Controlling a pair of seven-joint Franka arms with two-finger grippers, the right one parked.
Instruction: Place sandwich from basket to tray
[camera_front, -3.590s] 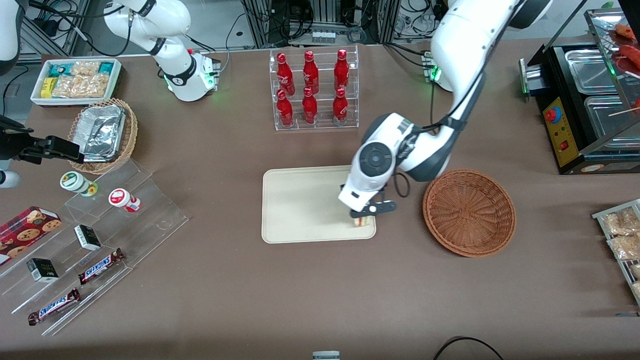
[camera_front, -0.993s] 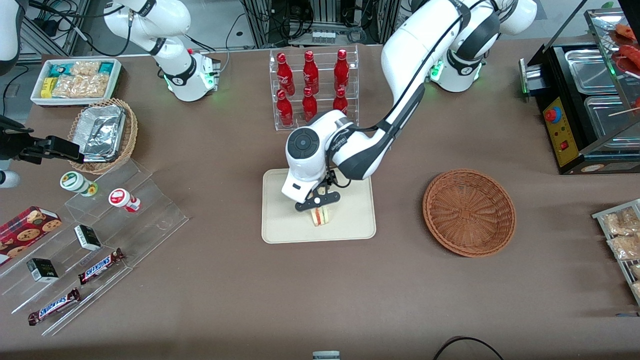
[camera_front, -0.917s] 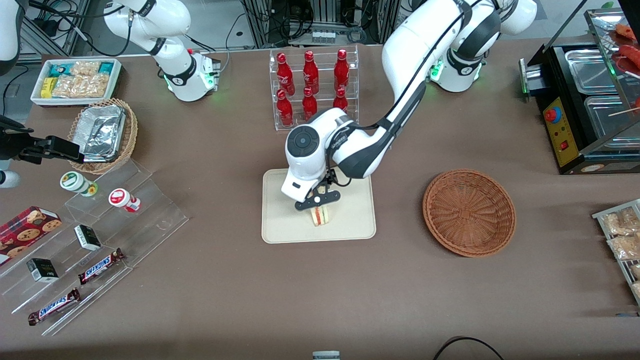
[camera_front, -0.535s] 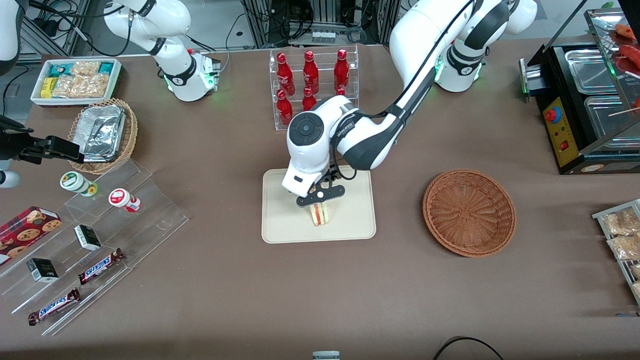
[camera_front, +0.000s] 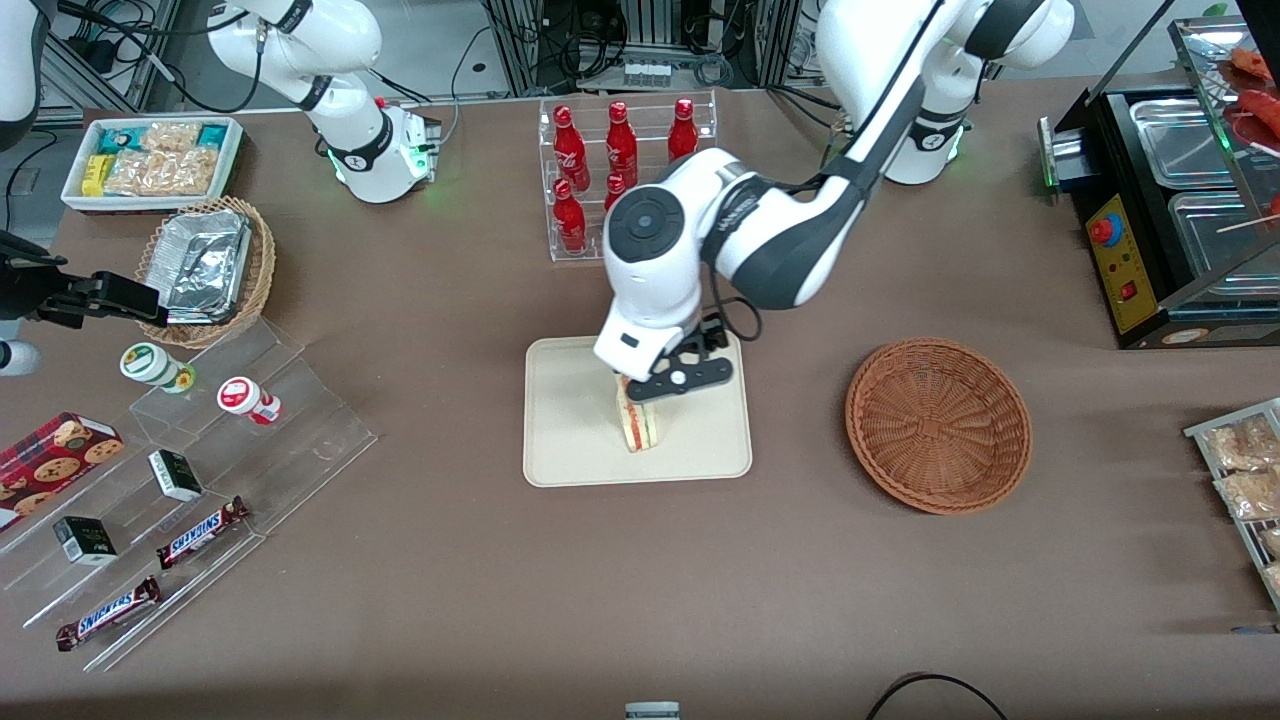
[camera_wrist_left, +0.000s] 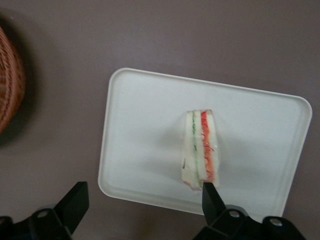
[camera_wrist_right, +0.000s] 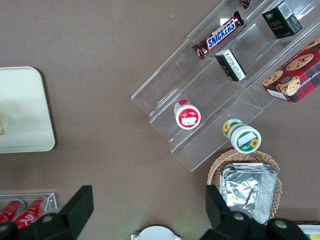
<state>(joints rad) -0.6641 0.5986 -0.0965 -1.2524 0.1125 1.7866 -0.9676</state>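
Front view: the sandwich (camera_front: 640, 425) stands on its edge on the tray (camera_front: 570, 440), near the tray's middle. The end effector (camera_front: 665, 385) hangs well above it, clear of the bread. The basket (camera_front: 938, 425) sits apart on the bench (camera_front: 700, 590), toward the working arm's end.

Left wrist view: the end effector (camera_wrist_left: 142, 207) is released — fingers (camera_wrist_left: 75, 202) spread wide, nothing between them. The sandwich (camera_wrist_left: 200, 150) rests on the tray (camera_wrist_left: 140, 130), filling stripes facing the camera; the basket (camera_wrist_left: 10, 80) shows only its rim.

light: even, bright overhead | shadows: soft, faint | focus: sharp | glare: none
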